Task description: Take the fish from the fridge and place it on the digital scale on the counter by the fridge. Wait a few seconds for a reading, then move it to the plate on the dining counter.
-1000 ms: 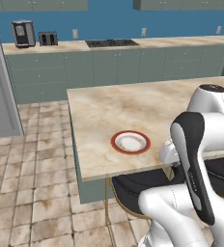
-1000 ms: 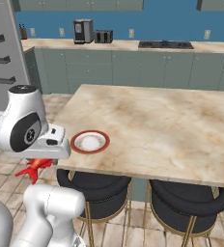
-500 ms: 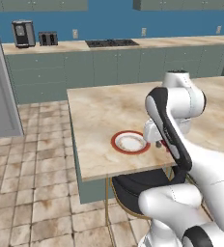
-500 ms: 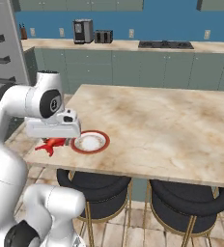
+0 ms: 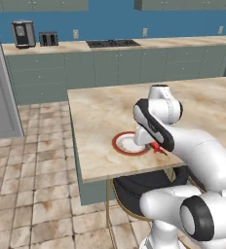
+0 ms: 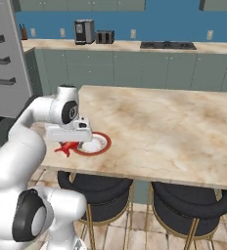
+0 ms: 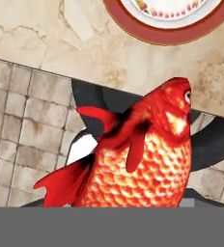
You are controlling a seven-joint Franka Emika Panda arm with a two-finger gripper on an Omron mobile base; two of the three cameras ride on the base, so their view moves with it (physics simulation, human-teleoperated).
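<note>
What changed: a moment ago our arm was low and off to the side of the dining counter (image 6: 154,127); now it has swung up and over the near edge, right by the plate (image 5: 130,144).
What that means: we think the weighing part is done and we are on the last step, putting the fish on the plate.
Gripper: our gripper (image 6: 69,144) is shut on the fish (image 7: 143,159) and holds it up in the air.
Where the fish is: it hangs over the counter's near edge, just beside the plate's red rim, not over the middle. In the hand view its head points toward the plate, and there are floor tiles and a dark stool (image 6: 108,188) under it.
Plate: nothing is in it that we can see.
What we need next: we think a small move farther in over the plate, then down, then let go.
</note>
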